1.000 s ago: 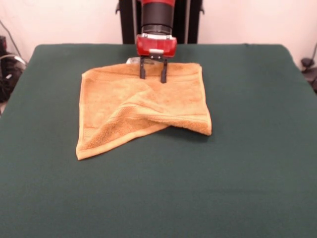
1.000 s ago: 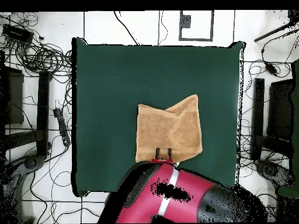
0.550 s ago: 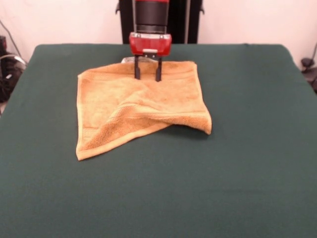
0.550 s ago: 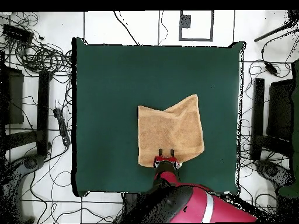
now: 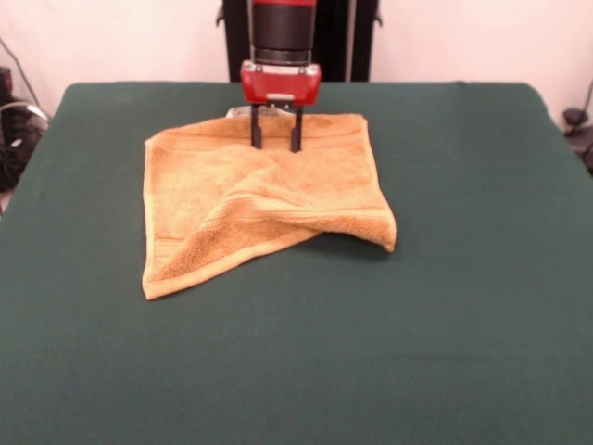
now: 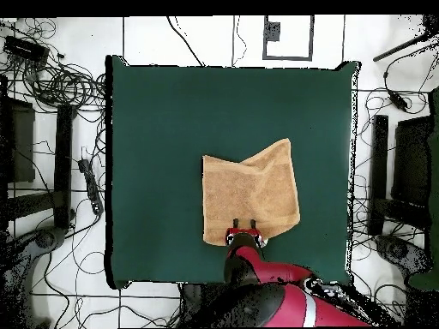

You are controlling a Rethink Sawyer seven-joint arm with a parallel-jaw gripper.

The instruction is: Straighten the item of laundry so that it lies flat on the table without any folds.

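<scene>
The item of laundry (image 5: 278,199), a golden-orange terry towel, lies on the green table (image 5: 445,306) with its near right part folded back over itself in a thick diagonal ridge. Seen from overhead, the towel (image 6: 250,188) shows a notch in its upper edge. My gripper (image 5: 276,145) stands upright at the towel's far edge, open, its two dark fingertips (image 5: 256,141) resting on or just above the cloth with nothing pinched between them. From overhead the gripper (image 6: 243,228) sits at the towel's lower edge.
Cables and stands (image 6: 51,103) crowd the floor on both sides of the table. The red arm (image 6: 283,300) covers the table's lower edge in the overhead view. A small pale object (image 5: 239,112) peeks out behind the towel's far edge.
A second ago the gripper stood a little further right; it shifted left along the towel's far edge and has since held still. The towel's far edge moved slightly left with it.
</scene>
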